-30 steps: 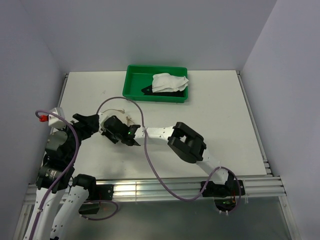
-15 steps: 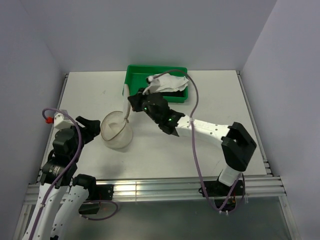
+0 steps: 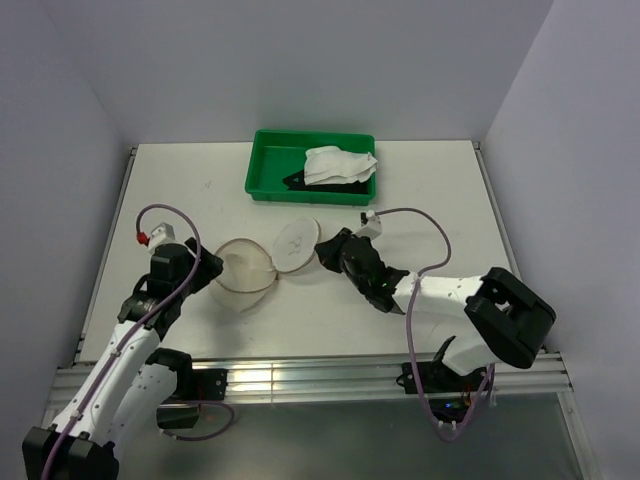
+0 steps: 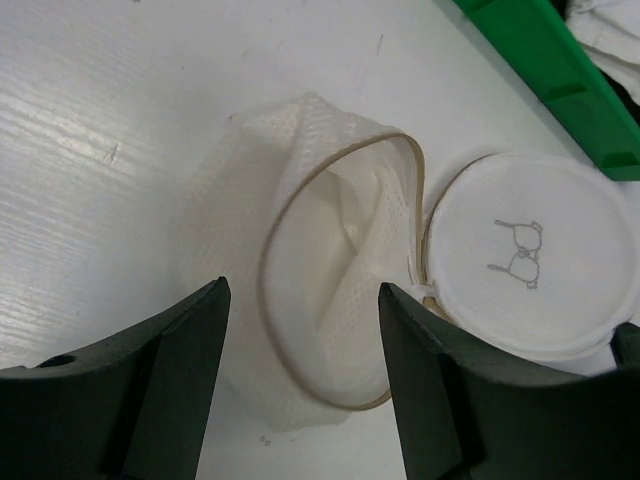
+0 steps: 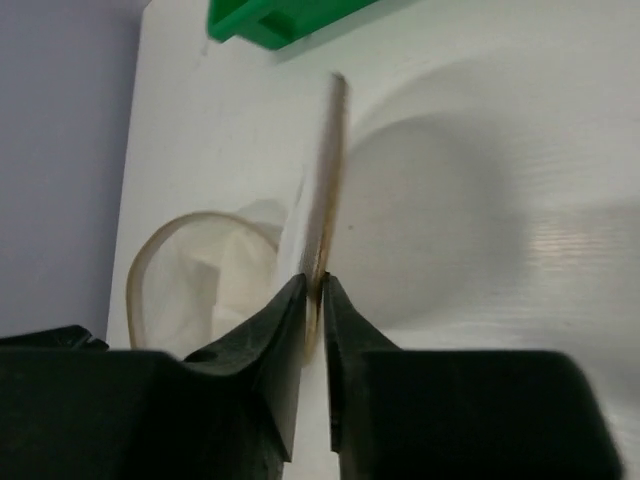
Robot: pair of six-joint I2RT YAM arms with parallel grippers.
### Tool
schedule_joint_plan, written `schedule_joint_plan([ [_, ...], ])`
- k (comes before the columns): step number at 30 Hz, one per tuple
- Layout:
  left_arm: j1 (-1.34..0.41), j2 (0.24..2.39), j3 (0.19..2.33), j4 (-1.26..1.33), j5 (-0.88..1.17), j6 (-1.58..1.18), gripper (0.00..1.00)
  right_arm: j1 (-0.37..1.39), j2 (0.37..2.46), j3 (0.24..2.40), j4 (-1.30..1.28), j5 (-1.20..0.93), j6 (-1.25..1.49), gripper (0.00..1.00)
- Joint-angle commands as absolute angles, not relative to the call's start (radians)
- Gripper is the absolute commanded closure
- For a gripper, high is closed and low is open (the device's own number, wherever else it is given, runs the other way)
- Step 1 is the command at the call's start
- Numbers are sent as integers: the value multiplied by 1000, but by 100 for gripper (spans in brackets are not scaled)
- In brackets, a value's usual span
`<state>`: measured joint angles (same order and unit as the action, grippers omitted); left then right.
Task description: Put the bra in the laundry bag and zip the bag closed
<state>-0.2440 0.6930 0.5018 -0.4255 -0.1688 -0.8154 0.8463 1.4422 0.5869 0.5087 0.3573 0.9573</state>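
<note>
The laundry bag (image 3: pixel 243 265) stands on the table, its mouth open and nothing showing inside (image 4: pixel 340 230). Its round lid (image 3: pixel 296 245) is flipped open to the right, with a small bra print on it (image 4: pixel 520 260). My right gripper (image 3: pixel 322 250) is shut on the lid's rim (image 5: pixel 330 160), which stands edge-on between the fingers (image 5: pixel 314 282). On the bag's left, my left gripper (image 3: pixel 205 272) stands open, its fingers (image 4: pixel 302 290) spread just short of the mesh. Of the bra (image 3: pixel 297 180), only a black bit shows in the green tray, under a white cloth.
The green tray (image 3: pixel 262 170) stands at the back centre with a crumpled white cloth (image 3: pixel 340 163) in it. Purple cables loop over both arms. The table's left edge runs close to my left arm.
Half a second ago the bag stood upright near the tray with the right gripper at its rim. Now it still stands, lid open, and both arms have shifted to flank it.
</note>
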Motion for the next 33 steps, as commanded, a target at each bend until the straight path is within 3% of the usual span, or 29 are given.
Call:
schedule_joint_plan([
  [1,-253,724,471,-301,-134,-842,33,792,1332,566,487,442,964,76],
  [2,-256,735,468,-267,-124,-833,33,775,1316,569,453,449,933,72],
  [3,-258,748,469,-261,-120,-833,33,753,1299,572,428,462,907,53],
  [4,-265,777,472,-250,-115,-831,33,741,1272,578,367,469,875,47],
  [8,-301,818,485,-224,-156,-833,34,671,1194,612,287,438,675,36],
  [11,-347,766,480,-207,-196,-833,39,608,1297,754,140,402,547,38],
  [12,-356,749,491,-213,-224,-831,39,600,1342,869,109,397,522,47],
  [14,-386,691,512,-230,-247,-821,39,566,1460,990,81,403,509,55],
  [15,-396,671,517,-232,-252,-813,39,554,1498,1018,90,406,512,71],
  [18,-414,606,528,-226,-229,-793,37,497,1656,1157,97,399,543,74],
  [20,-420,589,528,-207,-186,-779,36,476,1782,1289,75,393,531,70],
  [23,-425,580,543,-236,-210,-756,35,469,1963,1502,-41,393,508,54],
  [24,-426,575,557,-248,-228,-755,34,463,2003,1541,-58,391,503,44],
  [27,-429,543,546,-223,-218,-752,33,454,2120,1667,-101,393,492,34],
  [33,-430,601,534,-193,-166,-752,32,413,2267,1847,-199,359,518,28],
])
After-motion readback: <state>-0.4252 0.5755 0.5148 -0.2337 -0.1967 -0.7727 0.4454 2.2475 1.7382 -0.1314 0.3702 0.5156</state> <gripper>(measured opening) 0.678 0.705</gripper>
